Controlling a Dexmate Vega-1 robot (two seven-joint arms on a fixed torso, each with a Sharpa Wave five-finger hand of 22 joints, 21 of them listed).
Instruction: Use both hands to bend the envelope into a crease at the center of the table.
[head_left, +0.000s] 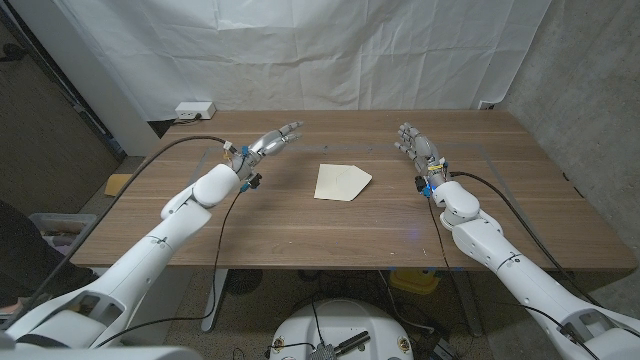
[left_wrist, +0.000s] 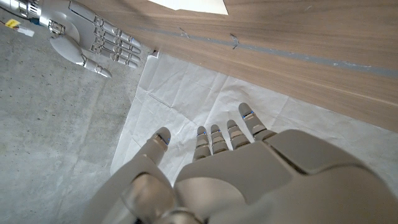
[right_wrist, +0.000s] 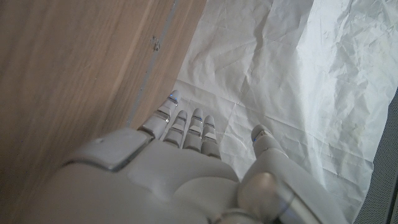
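Observation:
A cream envelope lies flat at the middle of the wooden table, its flap pointing right. My left hand hovers to the envelope's left and a little further back, fingers spread and holding nothing. My right hand stands to the envelope's right, fingers apart and pointing away from me, also empty. Neither hand touches the envelope. In the left wrist view my left hand shows with fingers extended, the right hand and a corner of the envelope beyond it. The right wrist view has my right hand open beside the table.
A white cloth backdrop hangs behind the table. A small white box sits by the far left corner. Black cables run along both arms. Bare tabletop surrounds the envelope on all sides.

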